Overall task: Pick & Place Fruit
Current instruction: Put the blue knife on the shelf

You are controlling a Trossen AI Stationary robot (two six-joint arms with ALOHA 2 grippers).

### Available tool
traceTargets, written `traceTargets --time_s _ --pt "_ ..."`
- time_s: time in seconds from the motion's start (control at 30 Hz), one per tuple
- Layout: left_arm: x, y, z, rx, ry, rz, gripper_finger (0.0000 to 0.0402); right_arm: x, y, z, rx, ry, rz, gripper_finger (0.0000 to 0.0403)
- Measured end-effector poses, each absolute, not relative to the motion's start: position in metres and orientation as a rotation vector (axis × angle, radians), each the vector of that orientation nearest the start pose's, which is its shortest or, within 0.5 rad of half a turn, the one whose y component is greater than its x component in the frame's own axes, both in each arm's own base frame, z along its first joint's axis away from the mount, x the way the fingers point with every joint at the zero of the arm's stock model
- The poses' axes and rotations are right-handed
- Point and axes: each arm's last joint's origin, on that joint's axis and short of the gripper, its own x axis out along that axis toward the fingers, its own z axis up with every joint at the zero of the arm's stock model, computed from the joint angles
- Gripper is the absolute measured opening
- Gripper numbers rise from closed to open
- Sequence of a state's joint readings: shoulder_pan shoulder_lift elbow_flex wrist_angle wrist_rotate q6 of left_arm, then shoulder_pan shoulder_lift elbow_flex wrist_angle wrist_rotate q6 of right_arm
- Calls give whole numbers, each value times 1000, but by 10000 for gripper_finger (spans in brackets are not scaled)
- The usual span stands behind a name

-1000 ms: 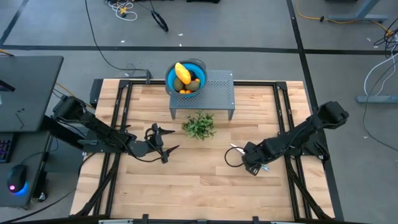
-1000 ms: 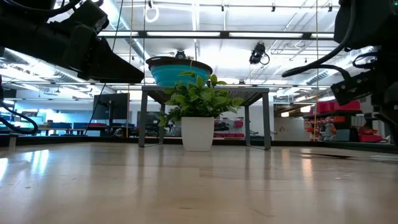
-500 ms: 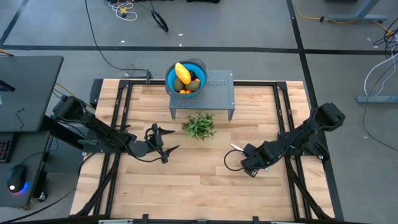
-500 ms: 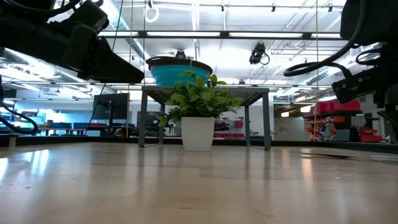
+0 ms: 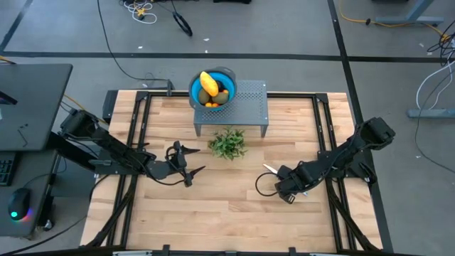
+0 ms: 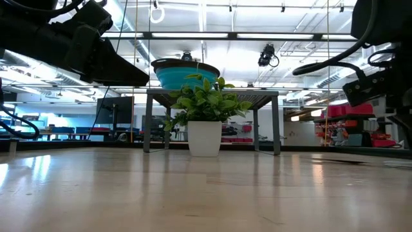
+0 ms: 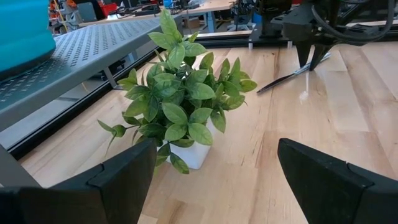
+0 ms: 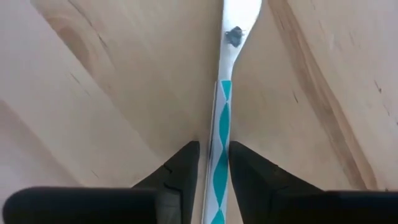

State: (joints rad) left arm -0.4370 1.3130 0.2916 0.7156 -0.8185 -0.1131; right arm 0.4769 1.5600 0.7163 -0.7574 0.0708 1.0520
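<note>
Fruit point(image 5: 212, 89): one heap in the single blue bowl point(image 5: 195, 84) on the grey perforated stand point(image 5: 245, 107), at the far side of the tabletop point(image 5: 227, 199).
Yellow piece point(image 5: 208, 82): one, long axis slanting across the bowl.
Olive-green ovals: two visible.
Orange pieces: a few; exact count unclear.
Plant point(image 5: 227, 143): one, just before the stand.
Knife point(image 8: 224, 124): one.
Left end effector point(image 5: 190, 171): fingers apart, empty, near the plant.
Right end effector point(image 8: 213, 163): fingers set closely either side of the knife's handle.
</note>
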Motion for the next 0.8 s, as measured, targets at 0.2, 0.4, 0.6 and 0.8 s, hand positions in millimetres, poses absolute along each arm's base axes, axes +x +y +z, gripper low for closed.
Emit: traceTargets --time_s 0.2,0.4,0.6,0.8 --pt "204 -72 155 70 227 392 343 197 98 130 439 1482 -576 97" --pt "204 -72 155 70 226 395 343 197 98 135 452 1436 -564 70" --pt "204 -72 155 70 227 395 343 197 97 135 441 1429 -570 56" --pt "204 -72 155 71 227 395 343 198 97 137 433 1434 -569 55"
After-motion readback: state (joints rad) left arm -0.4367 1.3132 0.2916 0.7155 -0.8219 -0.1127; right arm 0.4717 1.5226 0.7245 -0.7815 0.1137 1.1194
